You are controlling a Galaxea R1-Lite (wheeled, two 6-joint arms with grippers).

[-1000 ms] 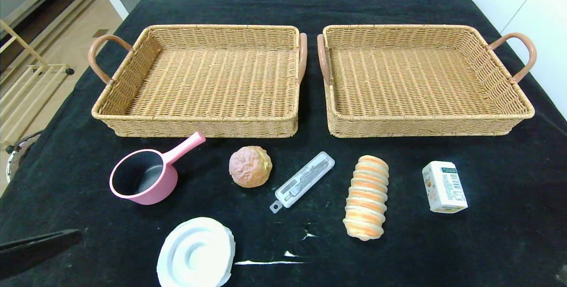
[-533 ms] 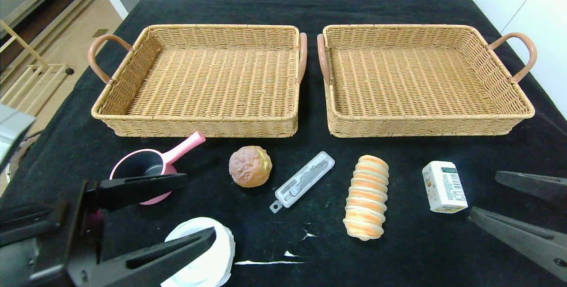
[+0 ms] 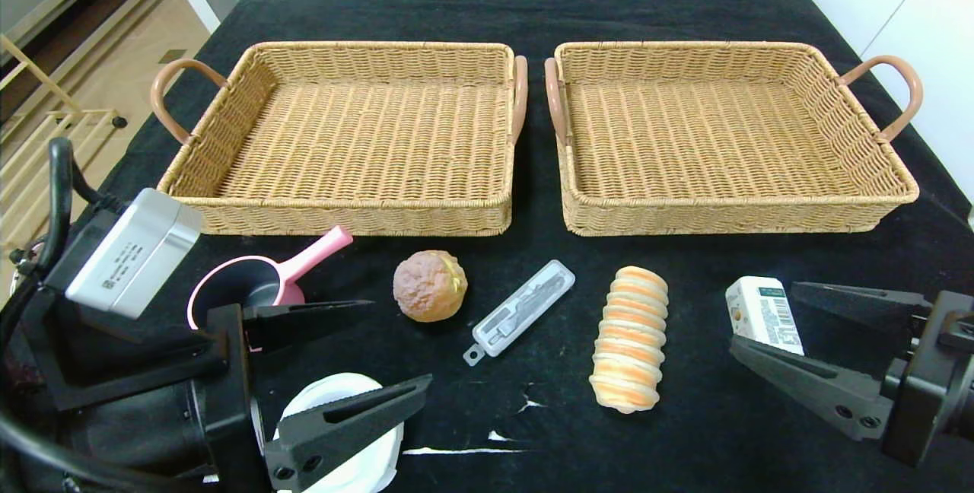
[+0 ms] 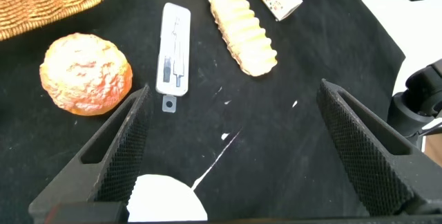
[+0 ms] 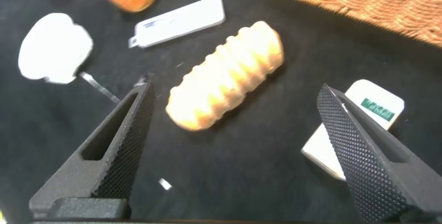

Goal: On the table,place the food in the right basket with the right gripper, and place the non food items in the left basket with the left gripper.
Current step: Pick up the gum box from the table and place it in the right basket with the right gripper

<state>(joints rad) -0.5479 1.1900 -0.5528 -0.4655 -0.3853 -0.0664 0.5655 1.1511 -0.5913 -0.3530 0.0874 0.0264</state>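
**Both arms come in, nothing sorted yet**

Since a second ago, both arms have moved in over the table. Back then only a dark tip showed at 8 o'clock. Now the left gripper fills the 7 o'clock corner, and the right gripper reaches in from 4 o'clock. None of the things on the cloth have moved.

Both grippers have their fingers spread wide apart. Neither one is holding anything.

The left gripper hangs above the white lid and close to the pink pot. The right gripper has its fingers up above the little white carton, which sits at 4 o'clock. The fingers don't touch it.

The job has not really started. The left basket at 11 o'clock has nothing in it. The right basket at 1 o'clock has nothing in it either.

Everything sits in a row on the black table in front of the baskets. The round bun is near the middle. The clear case lies just beside it. The long striped bread is at 5 o'clock.

What is left, I think: the bun, the bread and the carton go in the right basket. The pot, the lid and the case go in the left one.
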